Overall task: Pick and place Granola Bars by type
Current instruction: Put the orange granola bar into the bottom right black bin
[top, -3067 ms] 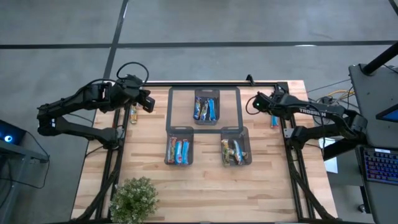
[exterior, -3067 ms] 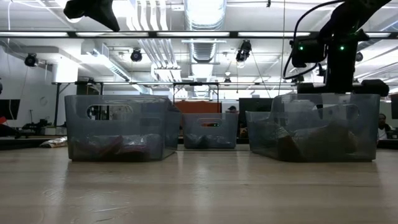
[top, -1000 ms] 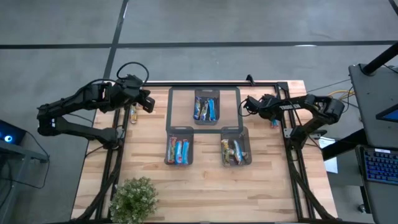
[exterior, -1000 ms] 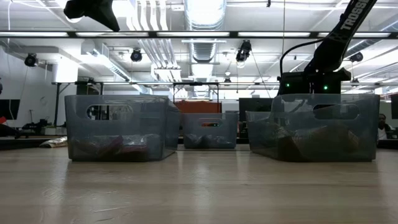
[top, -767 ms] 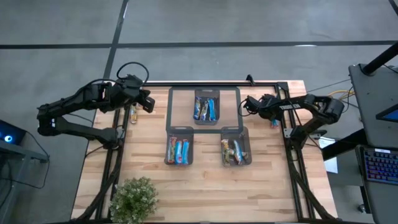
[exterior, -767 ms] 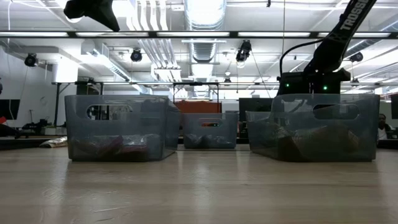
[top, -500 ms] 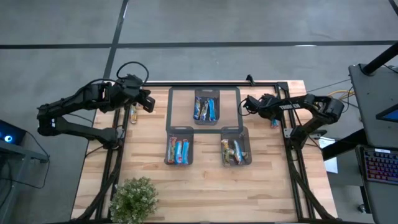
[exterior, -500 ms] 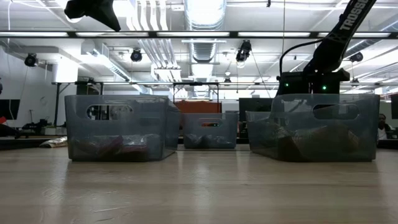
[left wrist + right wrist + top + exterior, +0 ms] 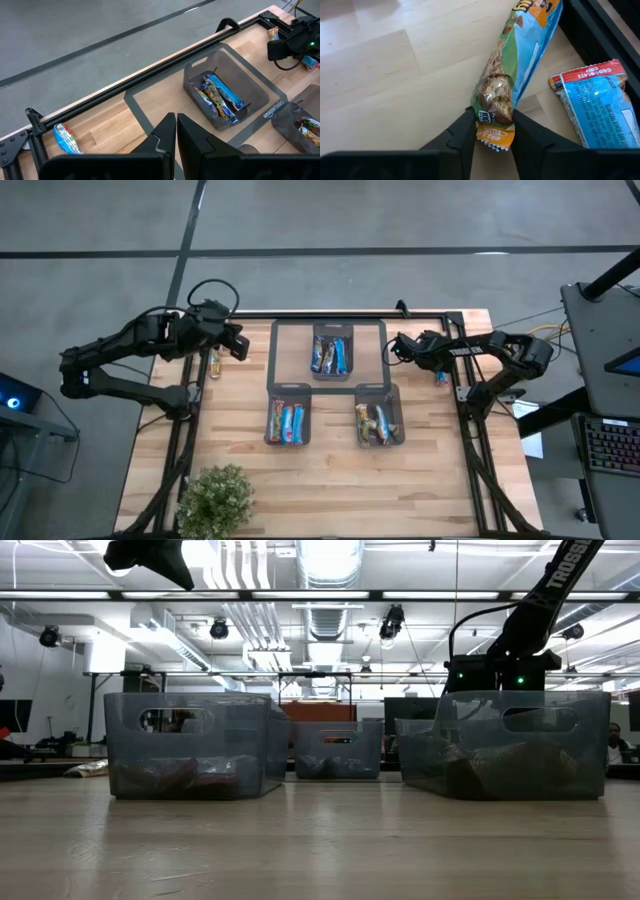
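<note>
A green-and-blue granola bar [image 9: 512, 75] with an orange end lies on the wood at the table's far right, beside a blue chocolate-chip bar [image 9: 597, 102] [image 9: 441, 377]. My right gripper [image 9: 492, 132] is low over it and closing on its near end. My left gripper [image 9: 176, 125] [image 9: 238, 343] hangs shut and empty, high above the table's far left. One more bar [image 9: 65, 137] [image 9: 213, 363] lies under it by the left rail. Sorted bars fill three bins: far centre [image 9: 333, 352], near left [image 9: 288, 422], near right [image 9: 380, 420]. My right gripper has the bar's orange crimped end [image 9: 492, 137] between its two fingers, one on each long side. The fingers slant down from above and point along the bar. The bar lies flat on the table, stretching away from the fingertips.
A dark frame rail [image 9: 605, 35] runs close beside the two bars on the right. A grey taped outline [image 9: 275, 355] frames the far bin. A potted plant [image 9: 215, 500] stands at the near left. Bare wood lies between and in front of the bins.
</note>
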You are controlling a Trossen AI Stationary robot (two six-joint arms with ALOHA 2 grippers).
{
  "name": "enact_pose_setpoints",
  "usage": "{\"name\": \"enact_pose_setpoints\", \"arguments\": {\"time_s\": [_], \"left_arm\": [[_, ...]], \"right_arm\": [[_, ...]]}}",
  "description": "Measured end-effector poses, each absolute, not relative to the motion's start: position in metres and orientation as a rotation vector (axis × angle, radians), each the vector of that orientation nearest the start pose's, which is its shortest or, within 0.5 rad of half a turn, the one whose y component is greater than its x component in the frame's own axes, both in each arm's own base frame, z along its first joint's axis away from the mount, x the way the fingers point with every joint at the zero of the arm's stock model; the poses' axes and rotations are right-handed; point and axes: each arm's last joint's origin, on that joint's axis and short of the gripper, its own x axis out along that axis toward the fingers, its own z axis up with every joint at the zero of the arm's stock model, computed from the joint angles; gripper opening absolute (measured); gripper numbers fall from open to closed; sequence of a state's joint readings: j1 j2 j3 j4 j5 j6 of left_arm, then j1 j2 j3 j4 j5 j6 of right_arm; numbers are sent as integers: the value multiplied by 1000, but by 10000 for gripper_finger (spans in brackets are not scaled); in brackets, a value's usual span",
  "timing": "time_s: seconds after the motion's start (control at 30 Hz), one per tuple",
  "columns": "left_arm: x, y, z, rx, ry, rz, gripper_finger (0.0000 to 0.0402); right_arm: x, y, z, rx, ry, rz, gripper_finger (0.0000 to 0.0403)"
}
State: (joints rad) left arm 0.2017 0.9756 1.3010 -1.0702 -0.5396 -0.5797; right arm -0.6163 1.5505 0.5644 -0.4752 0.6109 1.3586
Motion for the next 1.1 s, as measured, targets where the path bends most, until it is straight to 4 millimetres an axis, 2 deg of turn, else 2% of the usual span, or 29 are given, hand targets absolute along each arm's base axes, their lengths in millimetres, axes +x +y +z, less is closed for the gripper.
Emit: {"name": "enact_pose_setpoints", "arguments": {"time_s": [0.47, 1.1], "left_arm": [[147, 45, 395, -399, 521, 897, 0], [147, 45, 395, -399, 521, 897, 0]], "right_arm": [[162, -135, 105, 938, 623, -1842, 71], [160, -133, 117, 958, 614, -1792, 70]]}}
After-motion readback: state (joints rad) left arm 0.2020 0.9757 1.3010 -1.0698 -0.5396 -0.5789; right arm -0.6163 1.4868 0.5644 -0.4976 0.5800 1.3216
